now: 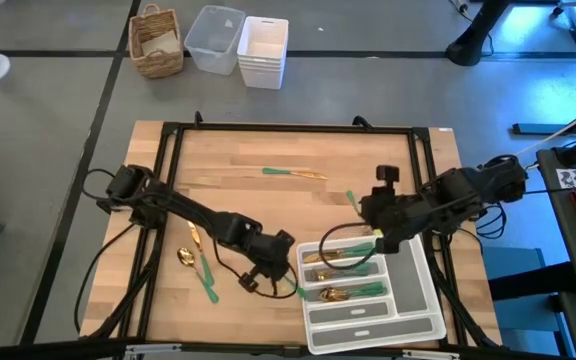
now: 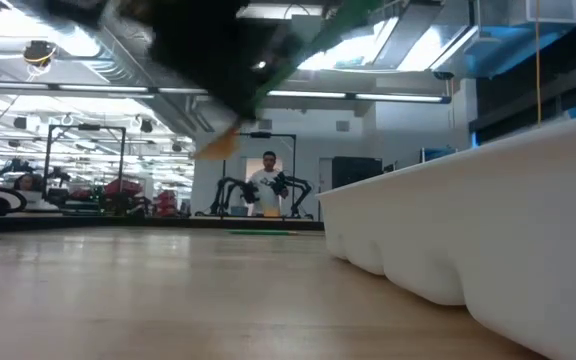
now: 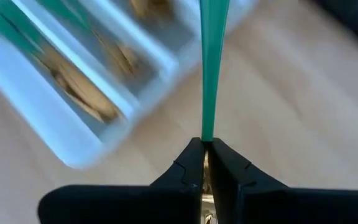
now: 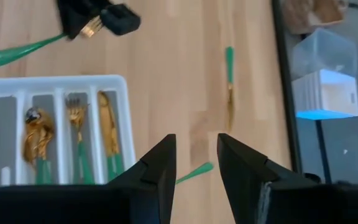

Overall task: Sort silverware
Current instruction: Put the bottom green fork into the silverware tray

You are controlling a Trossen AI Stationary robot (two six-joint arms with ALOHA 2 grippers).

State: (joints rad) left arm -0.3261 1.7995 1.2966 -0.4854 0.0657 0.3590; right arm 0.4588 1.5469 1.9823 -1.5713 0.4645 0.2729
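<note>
Left gripper (image 3: 205, 163) pinches a fork (image 4: 23, 50) beside the tray (image 1: 418, 300) | right gripper (image 4: 196, 158) spread, empty | several pieces sorted | knife (image 1: 294, 174), spoon (image 1: 185, 257) remain on the surface (image 1: 268, 210)

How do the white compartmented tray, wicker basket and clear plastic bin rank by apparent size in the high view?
1. White compartmented tray, clearly largest.
2. Clear plastic bin and wicker basket look about alike; I would not rank them.

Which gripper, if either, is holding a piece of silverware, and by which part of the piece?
The left gripper holds a fork by its gold head end, near the tines, so the green handle sticks out. The right gripper is open over the table, holding nothing.
</note>
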